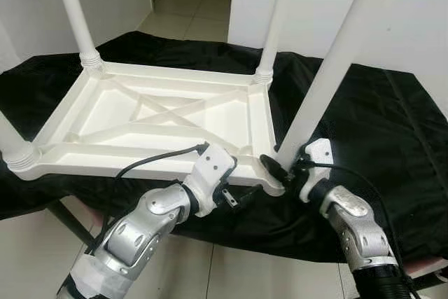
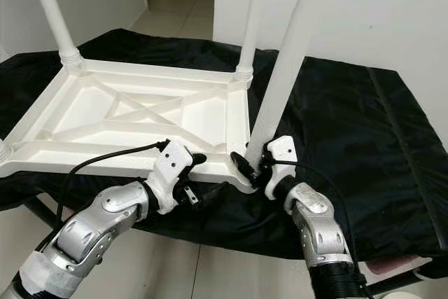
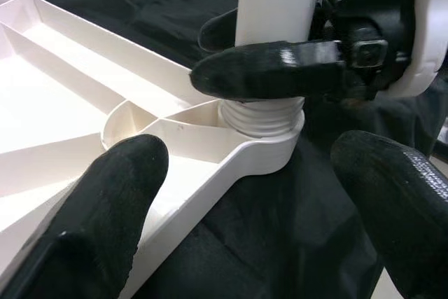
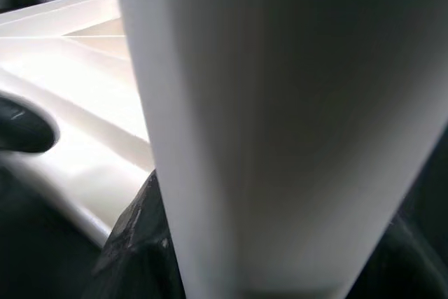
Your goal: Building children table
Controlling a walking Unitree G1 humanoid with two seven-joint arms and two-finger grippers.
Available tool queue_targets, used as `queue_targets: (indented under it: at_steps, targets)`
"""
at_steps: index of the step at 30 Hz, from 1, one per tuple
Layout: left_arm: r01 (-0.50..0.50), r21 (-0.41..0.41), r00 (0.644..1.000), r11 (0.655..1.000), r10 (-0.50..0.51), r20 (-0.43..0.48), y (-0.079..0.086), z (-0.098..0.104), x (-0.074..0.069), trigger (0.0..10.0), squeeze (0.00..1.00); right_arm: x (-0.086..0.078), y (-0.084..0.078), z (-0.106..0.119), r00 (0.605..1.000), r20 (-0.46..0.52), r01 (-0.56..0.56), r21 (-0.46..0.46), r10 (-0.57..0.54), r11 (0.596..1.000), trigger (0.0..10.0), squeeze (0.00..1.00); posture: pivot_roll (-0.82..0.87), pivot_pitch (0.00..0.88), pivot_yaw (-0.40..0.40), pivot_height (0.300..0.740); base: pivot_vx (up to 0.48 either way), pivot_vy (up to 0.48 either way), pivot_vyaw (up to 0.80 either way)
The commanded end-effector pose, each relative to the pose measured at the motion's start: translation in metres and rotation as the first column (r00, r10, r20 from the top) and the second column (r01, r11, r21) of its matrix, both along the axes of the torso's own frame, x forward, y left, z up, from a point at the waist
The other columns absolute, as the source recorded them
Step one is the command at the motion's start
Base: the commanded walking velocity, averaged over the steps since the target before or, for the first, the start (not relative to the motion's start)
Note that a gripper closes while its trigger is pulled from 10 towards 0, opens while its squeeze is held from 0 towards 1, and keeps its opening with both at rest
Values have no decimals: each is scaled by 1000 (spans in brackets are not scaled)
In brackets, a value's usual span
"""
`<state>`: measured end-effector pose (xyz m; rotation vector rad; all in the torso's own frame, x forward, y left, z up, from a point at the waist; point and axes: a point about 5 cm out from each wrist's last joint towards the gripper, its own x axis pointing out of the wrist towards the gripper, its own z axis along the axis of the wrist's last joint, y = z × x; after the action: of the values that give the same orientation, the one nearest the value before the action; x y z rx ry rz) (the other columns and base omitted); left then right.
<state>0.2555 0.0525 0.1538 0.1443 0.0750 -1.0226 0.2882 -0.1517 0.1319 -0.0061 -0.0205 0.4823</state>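
I'm working on the white plastic table top, which is lying upside down on a black cloth with its ribbed underside facing up and three legs already standing in their corner sockets. My right gripper is clamping the fourth leg low down, just above the threaded collar where it is sitting in the near corner socket; in the left wrist view one black finger is wrapping across the leg. My left gripper is hovering with its fingers spread apart at the near edge of the top, beside that same corner, holding nothing. I'm judging this plastic as light, hollow and stiff but smooth, so the leg is likely slipping if I'm twisting it with a weak pinch. I'm gripping close to the base, where it flexes least, and I'm thinking of bracing the rim with the left so the top isn't sliding on the cloth.
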Motion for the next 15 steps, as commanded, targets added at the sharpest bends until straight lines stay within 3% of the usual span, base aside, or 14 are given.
queue_targets:
  at_steps: [1, 8, 9, 13, 15]
  targets:
    - [110, 3, 994, 994, -110, -23, -4, -2, -6, 10000, 0, -5, 7, -13, 981, -89, 180, 46, -175, 983, 10000, 0, -4, 9, -74, 740, 0, 0, 0]
    - [102, 5, 995, 995, -102, -22, -4, -3, -4, 10000, 0, -9, 16, -16, 930, -112, 360, 93, -349, 928, 10000, 0, -2, 6, -73, 740, 0, 0, 0]
    - [99, 6, 995, 995, -99, -24, -3, -3, -4, 10000, 0, -12, 24, -13, 893, -121, 446, 127, -433, 886, 10000, 0, 3, 5, -75, 740, 0, 0, 0]
    - [98, 8, 995, 995, -98, -25, -2, -3, -5, 10000, 0, -13, 29, -10, 890, -122, 453, 149, -439, 879, 10000, 0, 3, 5, -75, 740, 0, 0, 0]
    - [97, 9, 995, 995, -97, -29, -2, -4, -5, 10000, 0, -16, 36, -4, 910, -90, 414, 156, -404, 897, 10000, 0, 1, 3, -74, 740, 0, 0, 0]
